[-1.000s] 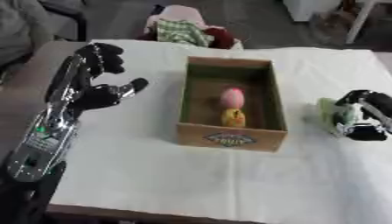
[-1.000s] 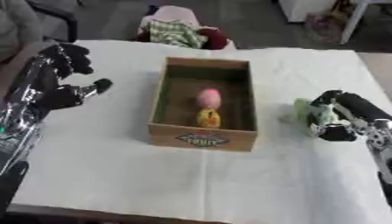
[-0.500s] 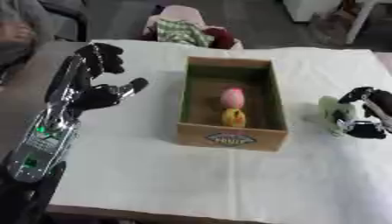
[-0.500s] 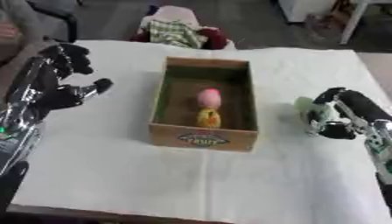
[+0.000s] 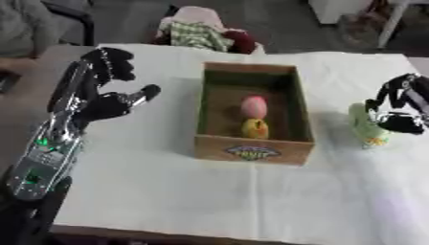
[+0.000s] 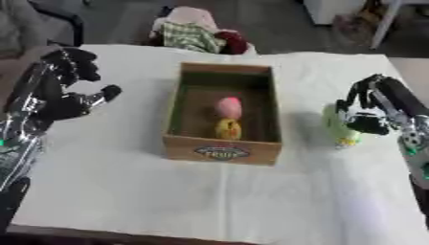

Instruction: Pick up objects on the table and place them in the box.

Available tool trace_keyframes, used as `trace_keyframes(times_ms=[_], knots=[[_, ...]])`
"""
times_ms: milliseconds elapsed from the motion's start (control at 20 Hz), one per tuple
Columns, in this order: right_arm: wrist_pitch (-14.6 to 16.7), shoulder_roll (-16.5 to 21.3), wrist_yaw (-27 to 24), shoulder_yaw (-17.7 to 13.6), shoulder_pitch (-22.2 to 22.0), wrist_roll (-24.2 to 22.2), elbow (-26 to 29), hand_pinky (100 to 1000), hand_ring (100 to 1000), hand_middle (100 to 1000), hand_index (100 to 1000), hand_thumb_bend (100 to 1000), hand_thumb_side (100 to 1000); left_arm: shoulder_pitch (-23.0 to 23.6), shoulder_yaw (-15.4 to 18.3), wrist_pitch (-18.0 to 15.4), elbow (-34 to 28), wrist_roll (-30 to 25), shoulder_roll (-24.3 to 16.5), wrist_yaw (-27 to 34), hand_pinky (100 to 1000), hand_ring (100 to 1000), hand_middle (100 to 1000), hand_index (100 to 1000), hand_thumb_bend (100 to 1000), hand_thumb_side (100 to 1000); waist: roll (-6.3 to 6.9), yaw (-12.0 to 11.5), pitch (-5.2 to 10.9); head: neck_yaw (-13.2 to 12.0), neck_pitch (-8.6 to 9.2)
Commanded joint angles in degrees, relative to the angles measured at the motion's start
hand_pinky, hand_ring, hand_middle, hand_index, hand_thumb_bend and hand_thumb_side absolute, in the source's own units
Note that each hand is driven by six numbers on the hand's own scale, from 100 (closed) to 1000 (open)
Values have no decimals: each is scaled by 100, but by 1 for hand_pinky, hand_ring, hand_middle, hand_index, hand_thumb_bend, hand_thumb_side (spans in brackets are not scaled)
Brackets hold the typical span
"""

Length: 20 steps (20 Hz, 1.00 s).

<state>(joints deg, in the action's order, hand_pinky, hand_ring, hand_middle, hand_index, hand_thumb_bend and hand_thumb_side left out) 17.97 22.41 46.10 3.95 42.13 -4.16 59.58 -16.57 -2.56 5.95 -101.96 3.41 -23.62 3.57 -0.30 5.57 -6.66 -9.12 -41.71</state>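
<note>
Pale green upright bottle-shaped object [image 6: 337, 125] stands on white-clothed bench [image 6: 167, 191], right of open brown cardboard box [image 6: 222, 152] (pink and yellow items already inside). Right robot hand [image 6: 375, 106] touching its right side, fingers bent above and beside it. We judge long axis vertical; box lies leftward. Left robot hand [image 5: 100, 98] far off, fingers relaxed, holding nothing.

Open-topped brown cardboard box [image 6: 222, 152] mid-table, pink and yellow items [image 6: 227, 117] filling its middle, bare white tablecloth [image 6: 167, 196] all round, heap of cloth [image 6: 195, 32] beyond the far edge.
</note>
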Motion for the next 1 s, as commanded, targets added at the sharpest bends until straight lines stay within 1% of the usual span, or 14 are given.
trace_keyframes(times_ms=[50,150,200,350,400,450,600,700,750,800,850,900,950,1000], knots=[[23,123,-204,28,250,-68,272,418,760,258,175,100,201,-38,69,1,-92,5,-50,11,683,549,509,667,688,100,-8,-7,102,33,58],[25,81,-236,53,345,-113,300,440,776,287,198,100,207,-45,63,4,-94,3,-37,15,682,549,509,667,689,100,-9,-14,109,51,62],[19,66,-234,76,366,-174,287,491,813,357,285,100,227,-51,56,5,-96,-3,-33,16,683,549,509,668,688,100,-9,-19,110,58,70],[155,110,-76,278,322,-425,183,621,944,692,712,100,306,-64,52,3,-102,-17,-36,11,683,549,509,667,689,100,-24,-33,108,68,87],[237,144,8,362,284,-516,115,646,978,760,792,100,359,-64,53,5,-100,-19,-39,7,683,549,509,667,689,100,-32,-35,107,71,85],[320,172,95,415,249,-607,39,664,1000,798,829,100,403,-62,52,9,-94,-22,-41,4,684,549,509,668,689,100,-38,-34,107,72,84],[479,247,374,416,119,-888,-264,698,1000,844,869,100,475,-41,47,14,-79,-39,-43,-8,685,550,510,665,687,100,-49,-28,107,69,87],[466,273,583,290,72,-1097,-386,702,1000,848,875,169,500,-32,53,12,-77,-45,-46,-14,685,551,511,666,686,100,-44,-21,108,74,91],[421,283,685,212,57,-1200,-426,702,1000,850,877,212,474,-26,58,11,-77,-45,-50,-15,685,551,511,666,685,100,-39,-16,109,74,93],[358,298,785,129,43,-1298,-460,702,1000,850,877,249,519,-21,62,11,-76,-44,-51,-15,685,552,511,665,685,100,-33,-10,110,73,95],[287,304,880,62,35,-1368,-477,702,1000,850,878,263,460,-19,64,10,-76,-44,-51,-15,685,552,511,665,693,100,-29,-6,109,74,96],[214,309,982,15,26,-1403,-489,703,1000,849,878,311,539,-16,64,9,-77,-45,-49,-14,686,552,511,665,685,100,-24,-3,108,72,97],[159,307,1094,-10,17,-1415,-507,703,1000,850,879,359,544,-14,63,9,-76,-47,-47,-13,685,552,512,665,684,100,-20,0,106,73,96],[129,304,1202,-20,9,-1421,-536,702,1000,848,878,365,552,-12,61,9,-75,-48,-45,-13,685,553,512,665,683,100,-16,2,103,75,94]])
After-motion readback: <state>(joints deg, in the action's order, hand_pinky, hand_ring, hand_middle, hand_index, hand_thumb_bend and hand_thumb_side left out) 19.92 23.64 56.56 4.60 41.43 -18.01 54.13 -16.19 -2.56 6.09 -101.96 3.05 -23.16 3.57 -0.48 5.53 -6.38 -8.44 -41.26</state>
